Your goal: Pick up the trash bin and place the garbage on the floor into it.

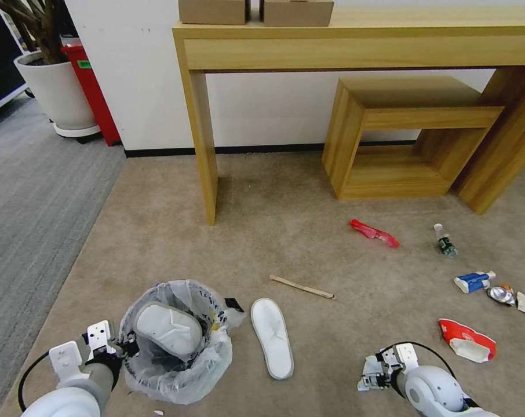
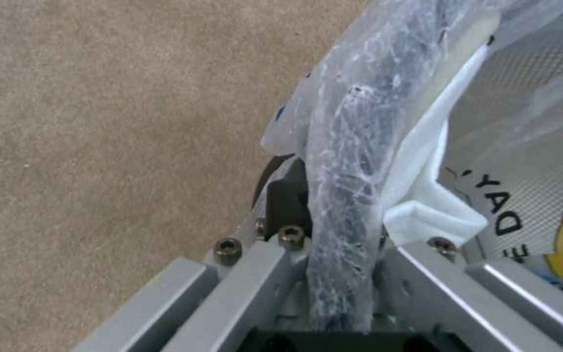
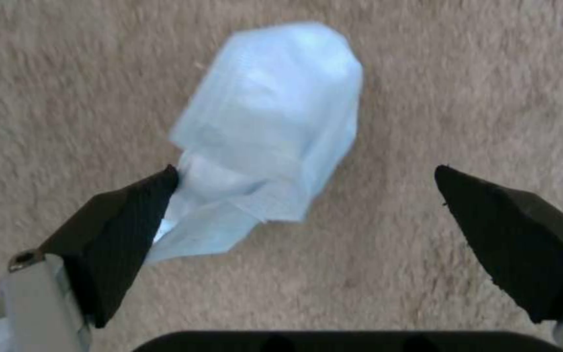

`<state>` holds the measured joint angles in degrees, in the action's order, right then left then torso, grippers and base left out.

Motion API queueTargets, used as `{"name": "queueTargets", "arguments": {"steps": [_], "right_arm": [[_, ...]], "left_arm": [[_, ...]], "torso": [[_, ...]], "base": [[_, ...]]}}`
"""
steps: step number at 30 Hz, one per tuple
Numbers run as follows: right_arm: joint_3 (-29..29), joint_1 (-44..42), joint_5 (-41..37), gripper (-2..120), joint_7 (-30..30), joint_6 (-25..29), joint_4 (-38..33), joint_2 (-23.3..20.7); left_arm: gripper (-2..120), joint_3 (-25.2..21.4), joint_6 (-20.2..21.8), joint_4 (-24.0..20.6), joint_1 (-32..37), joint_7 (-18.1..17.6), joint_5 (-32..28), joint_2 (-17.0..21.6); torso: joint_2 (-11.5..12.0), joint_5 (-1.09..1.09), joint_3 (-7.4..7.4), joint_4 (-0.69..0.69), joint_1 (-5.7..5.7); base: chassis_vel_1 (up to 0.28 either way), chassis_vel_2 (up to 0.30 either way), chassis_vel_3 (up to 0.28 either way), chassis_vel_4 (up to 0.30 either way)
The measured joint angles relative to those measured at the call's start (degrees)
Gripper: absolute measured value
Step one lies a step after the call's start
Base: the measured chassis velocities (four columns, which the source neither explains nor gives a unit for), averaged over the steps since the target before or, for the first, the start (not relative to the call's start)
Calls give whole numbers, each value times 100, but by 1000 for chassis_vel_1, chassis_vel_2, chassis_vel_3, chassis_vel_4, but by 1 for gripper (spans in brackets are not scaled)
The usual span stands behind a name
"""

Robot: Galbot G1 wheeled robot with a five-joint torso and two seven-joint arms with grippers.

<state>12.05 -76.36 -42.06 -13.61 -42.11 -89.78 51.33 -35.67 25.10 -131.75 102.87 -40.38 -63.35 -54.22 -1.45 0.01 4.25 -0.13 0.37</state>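
- Trash bin (image 1: 175,341), w/ one slipper inside, is held at its rim on the floor front-left by the left gripper (image 1: 109,347), fingers clamped on rim and bag (image 2: 347,195); likely light, liner slippery, so the stiff rim is the best hold.
- Second slipper (image 1: 272,337) beside bin: soft, light; the edge is probably best pinched.
- Tissue (image 3: 269,137) lies under the right gripper (image 3: 308,195), jaws wide apart, nothing held; flimsy.
- Bin body mostly hidden by bag.

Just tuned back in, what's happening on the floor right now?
The left gripper is clamped on the bag-lined rim of the trash bin, which already holds one white slipper. The right gripper hangs open over a pale blue tissue on the carpet. The other slipper, wooden stick and more litter lie on the floor.
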Motion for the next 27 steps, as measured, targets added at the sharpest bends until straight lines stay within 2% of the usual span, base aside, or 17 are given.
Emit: {"name": "queueTargets", "arguments": {"steps": [27], "right_arm": [[-284, 445, -222, 100, -51, 51, 140, 109]], "left_arm": [[0, 159, 0, 60, 138, 112, 390, -140]], "torso": [[0, 0, 0, 0, 0]], "base": [[0, 0, 0, 0]]}}
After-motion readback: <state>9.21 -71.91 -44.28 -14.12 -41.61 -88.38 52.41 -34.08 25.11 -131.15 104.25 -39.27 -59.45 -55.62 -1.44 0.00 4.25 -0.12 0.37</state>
